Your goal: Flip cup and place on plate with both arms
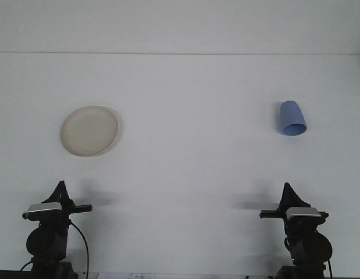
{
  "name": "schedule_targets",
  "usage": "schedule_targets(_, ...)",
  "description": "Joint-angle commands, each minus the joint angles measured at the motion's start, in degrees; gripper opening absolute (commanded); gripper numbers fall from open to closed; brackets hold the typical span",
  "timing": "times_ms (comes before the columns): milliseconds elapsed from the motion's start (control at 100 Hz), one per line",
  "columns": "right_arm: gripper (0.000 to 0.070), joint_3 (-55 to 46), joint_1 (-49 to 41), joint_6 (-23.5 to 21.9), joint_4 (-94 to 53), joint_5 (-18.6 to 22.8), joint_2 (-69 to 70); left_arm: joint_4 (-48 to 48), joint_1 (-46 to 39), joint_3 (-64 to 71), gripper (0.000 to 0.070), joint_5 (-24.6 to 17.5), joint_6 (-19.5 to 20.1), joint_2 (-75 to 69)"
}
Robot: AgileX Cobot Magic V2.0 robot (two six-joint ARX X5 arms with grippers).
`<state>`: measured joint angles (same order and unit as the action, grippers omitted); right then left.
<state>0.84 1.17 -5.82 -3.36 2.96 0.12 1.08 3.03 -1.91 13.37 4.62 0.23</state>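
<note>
Overall, the white table (185,174) filled nearly the whole frame. At right of centre, in the upper half, the blue cup (292,118) lay on its side. Its long axis ran roughly top-to-bottom in the frame, tilted slightly; the open mouth pointed toward the lower edge of the frame and a little right, the closed rounded base toward the top.

At left, at about the same height, the cream plate (89,131) sat flat on the table, well apart from the cup, with nothing on it.

Left gripper (62,187) sat at lower left of the frame, below the plate; right gripper (287,189) at lower right, below the cup. Each showed as a dark pointed shape above its arm. Neither touched cup or plate. Finger spacing on either gripper: cannot tell from this angle.
</note>
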Motion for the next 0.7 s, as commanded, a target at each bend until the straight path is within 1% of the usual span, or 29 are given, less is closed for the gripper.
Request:
schedule_targets(0,0.0006,-0.1,0.0,-0.4,0.6,0.0,0.0,0.7,-0.1,1.1,0.0014,0.1,0.4,0.0)
schedule_targets(60,0.0006,-0.1,0.0,-0.7,0.7,0.1,0.0,0.7,-0.1,1.1,0.0014,0.1,0.4,0.0)
schedule_targets(120,0.0006,-0.1,0.0,-2.8,0.7,0.6,0.0,0.7,-0.1,1.1,0.0014,0.1,0.4,0.0)
schedule_targets(250,0.0006,-0.1,0.0,-11.3,0.8,0.7,0.0,0.7,-0.1,1.1,0.0013,0.1,0.4,0.0)
schedule_targets(350,0.0004,0.0,0.0,-15.8,1.1,0.7,0.0,0.7,-0.1,1.1,0.0014,0.1,0.4,0.0)
schedule_targets(440,0.0003,2.2,0.0,-21.5,1.6,0.6,0.0,0.7,-0.1,1.1,0.0014,0.1,0.4,0.0)
schedule_targets(490,0.0003,4.7,0.0,-22.3,1.5,-0.6,0.2,0.7,-0.1,1.1,0.0014,0.1,0.4,0.0)
schedule_targets(520,0.0003,6.6,0.0,-22.3,1.2,-2.0,0.8,0.7,-0.1,1.1,0.0014,0.1,0.4,0.0)
schedule_targets(580,0.0012,11.1,0.0,-20.6,0.0,-4.1,2.7,0.7,-0.1,1.1,0.0014,0.1,0.4,0.0)
schedule_targets(600,0.0029,12.8,0.0,-19.5,-0.7,-4.6,3.7,0.7,-0.1,1.1,0.0014,0.1,0.4,0.0)
schedule_targets(630,0.0088,15.3,0.0,-17.7,-1.6,-5.2,5.5,0.7,-0.1,1.1,0.0014,0.1,0.4,0.0)
schedule_targets(660,0.0174,17.7,0.0,-15.8,-2.4,-5.7,7.6,0.7,-0.1,1.1,0.0014,0.2,0.4,0.0)
schedule_targets(690,0.0277,20.2,0.0,-13.9,-3.3,-6.3,9.9,0.7,-0.1,1.1,0.0014,0.1,0.4,0.0)
